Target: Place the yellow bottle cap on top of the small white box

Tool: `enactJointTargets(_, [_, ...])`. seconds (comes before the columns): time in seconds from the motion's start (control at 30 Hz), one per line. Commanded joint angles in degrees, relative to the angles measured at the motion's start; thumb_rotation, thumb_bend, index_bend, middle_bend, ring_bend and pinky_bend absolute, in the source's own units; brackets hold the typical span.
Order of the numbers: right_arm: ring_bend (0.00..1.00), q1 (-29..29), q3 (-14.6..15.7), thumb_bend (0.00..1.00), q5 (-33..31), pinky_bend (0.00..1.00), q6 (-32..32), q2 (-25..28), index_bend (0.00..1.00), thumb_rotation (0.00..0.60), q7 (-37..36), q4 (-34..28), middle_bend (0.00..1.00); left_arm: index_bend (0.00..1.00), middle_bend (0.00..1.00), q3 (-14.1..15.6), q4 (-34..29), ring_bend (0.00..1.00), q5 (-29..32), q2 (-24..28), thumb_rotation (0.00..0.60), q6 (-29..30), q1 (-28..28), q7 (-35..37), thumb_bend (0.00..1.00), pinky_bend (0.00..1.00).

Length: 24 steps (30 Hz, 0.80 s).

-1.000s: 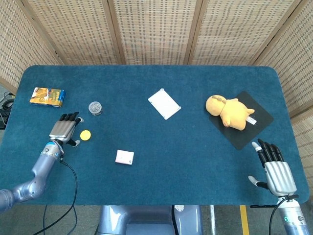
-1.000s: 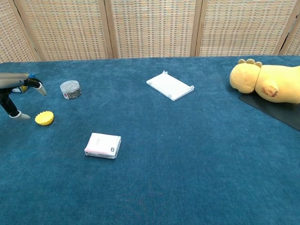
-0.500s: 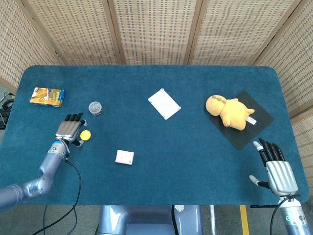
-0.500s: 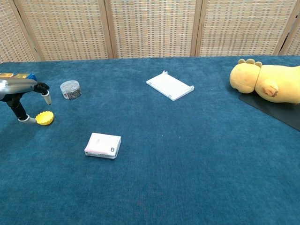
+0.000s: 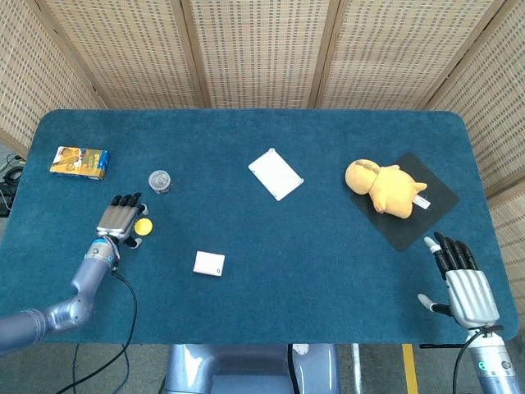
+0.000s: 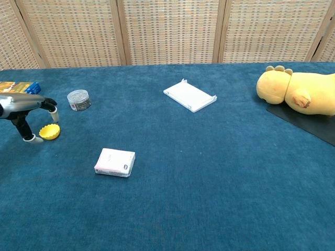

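The yellow bottle cap (image 5: 144, 227) (image 6: 49, 132) lies flat on the blue table at the left. My left hand (image 5: 118, 218) (image 6: 23, 108) hovers at its left side with the index fingertip just behind the cap and the thumb tip (image 6: 32, 139) on the cloth just left of it; nothing is gripped. The small white box (image 5: 209, 263) (image 6: 115, 162) lies flat to the right of the cap and nearer the front. My right hand (image 5: 463, 285) hovers open, fingers spread, at the front right corner, seen only in the head view.
A small clear jar (image 5: 160, 180) (image 6: 78, 99) stands just behind the cap. An orange and blue packet (image 5: 79, 161) lies far left. A flat white tray (image 5: 276, 173) (image 6: 189, 95) sits mid-table. A yellow plush (image 5: 381, 187) (image 6: 296, 92) lies on a black mat (image 5: 426, 205).
My left hand has moved right and down toward the cap, so its index fingertip is now just behind it and the thumb sits beside it. The cap, box and right hand have not moved.
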<state>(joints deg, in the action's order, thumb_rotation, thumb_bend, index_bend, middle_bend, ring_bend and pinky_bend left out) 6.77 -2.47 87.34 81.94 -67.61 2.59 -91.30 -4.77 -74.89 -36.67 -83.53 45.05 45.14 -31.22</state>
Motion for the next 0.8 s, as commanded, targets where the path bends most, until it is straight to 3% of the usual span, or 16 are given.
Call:
enactJointTargets(0.03, [0.00, 0.02, 0.00, 0.00, 0.01, 0.04, -0.01, -0.03, 0.05, 0.600, 0.06, 0.01, 0.00, 0.28, 0.00, 0.19, 0.29, 0.00, -0.11, -0.42, 0.600, -0.17, 0.22, 0.07, 0.28, 0.00])
enactJointTargets(0.37, [0.00, -0.16, -0.09, 0.00, 0.32, 0.04, 0.77, -0.17, 0.05, 0.600, -0.28, 0.21, 0.00, 0.41, 0.00, 0.72, 0.02, 0.00, -0.83, -1.29, 0.600, 0.84, 0.32, 0.41, 0.38, 0.00])
enactJointTargets(0.8, [0.00, -0.30, 0.01, 0.00, 0.65, 0.04, 1.18, -0.29, 0.05, 0.600, 0.07, 0.04, 0.00, 0.42, 0.00, 1.25, -1.21, 0.00, -2.78, 0.31, 0.600, 1.48, -0.76, 2.43, 0.38, 0.00])
